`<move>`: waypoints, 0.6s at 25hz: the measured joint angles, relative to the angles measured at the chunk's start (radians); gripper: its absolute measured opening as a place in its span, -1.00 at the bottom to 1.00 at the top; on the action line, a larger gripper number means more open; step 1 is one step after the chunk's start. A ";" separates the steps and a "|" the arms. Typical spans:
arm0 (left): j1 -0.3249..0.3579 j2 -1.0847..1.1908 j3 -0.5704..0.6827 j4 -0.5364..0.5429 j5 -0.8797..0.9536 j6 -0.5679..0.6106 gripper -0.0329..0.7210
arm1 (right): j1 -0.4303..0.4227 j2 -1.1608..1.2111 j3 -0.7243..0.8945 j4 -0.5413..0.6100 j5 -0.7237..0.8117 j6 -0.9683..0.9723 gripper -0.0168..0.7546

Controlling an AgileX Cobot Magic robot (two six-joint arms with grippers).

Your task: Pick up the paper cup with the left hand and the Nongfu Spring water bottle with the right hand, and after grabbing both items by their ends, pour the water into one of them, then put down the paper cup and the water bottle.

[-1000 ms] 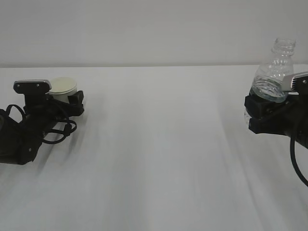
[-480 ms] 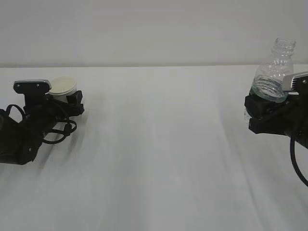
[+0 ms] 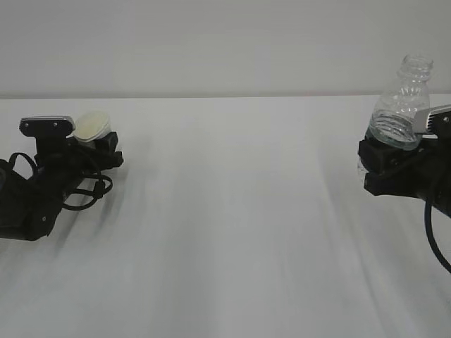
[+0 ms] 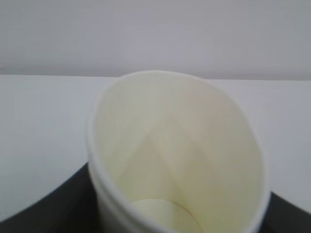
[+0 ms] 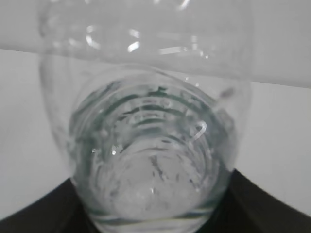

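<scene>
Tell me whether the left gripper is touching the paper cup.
Touching. In the exterior view the paper cup sits between the left gripper's jaws, its rim squashed from round to oval; the left wrist view shows the same pinched rim.

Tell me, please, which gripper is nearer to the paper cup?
Left. The left gripper is at the paper cup, its jaws on either side of it. The right gripper is far across the table, around the water bottle.

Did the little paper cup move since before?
Yes. The paper cup has tipped and its rim squashed narrower, toward the grey camera box beside it.
</scene>
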 joint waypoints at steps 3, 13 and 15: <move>0.000 0.000 0.000 0.022 0.000 0.000 0.31 | 0.000 0.000 0.000 0.000 0.000 0.000 0.14; 0.000 -0.077 0.142 0.182 -0.014 0.000 0.31 | 0.000 0.000 0.000 0.002 0.000 -0.017 0.14; 0.000 -0.104 0.164 0.275 -0.010 0.000 0.31 | 0.000 0.000 0.000 0.002 0.000 -0.017 0.14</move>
